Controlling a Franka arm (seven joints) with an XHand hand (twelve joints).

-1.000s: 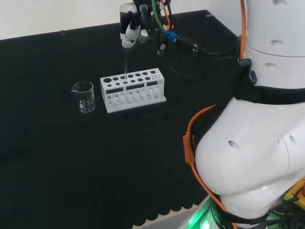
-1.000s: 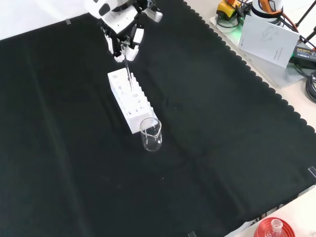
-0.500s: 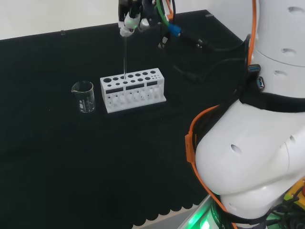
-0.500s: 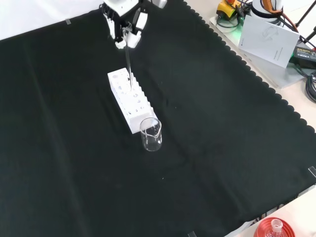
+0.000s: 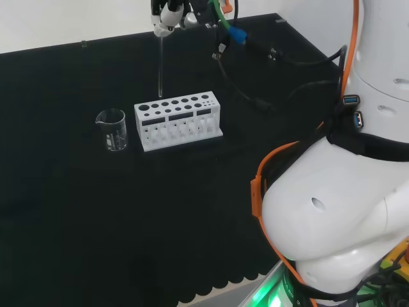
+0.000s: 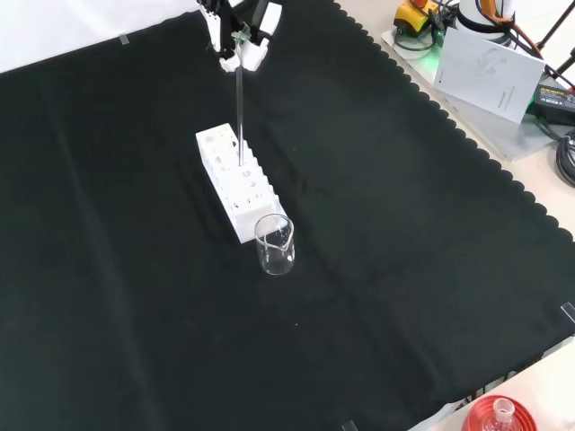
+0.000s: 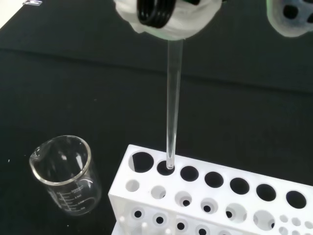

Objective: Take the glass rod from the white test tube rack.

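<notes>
A clear glass rod (image 5: 160, 64) hangs upright from my hand (image 5: 169, 14), whose fingers pinch its top end. In the head view its lower tip is just above the white test tube rack (image 5: 177, 120), near the rack's left end. In the front view the hand (image 6: 241, 27) is at the top edge, and the rod (image 6: 240, 112) runs down to the rack (image 6: 235, 180). The wrist view shows the rod (image 7: 172, 103) with its tip level with a hole at the rack's (image 7: 215, 196) top row; whether the tip is still inside that hole I cannot tell.
A small clear glass beaker (image 5: 112, 130) stands left of the rack in the head view, and nearer than the rack (image 6: 275, 244) in the front view. The arm's white links (image 5: 345, 192) stand at the head view's right. Cables (image 5: 255, 57) trail from the wrist.
The hand has risen steadily, drawing the rod up out of the rack hole. The rack and the beaker have stayed put.
</notes>
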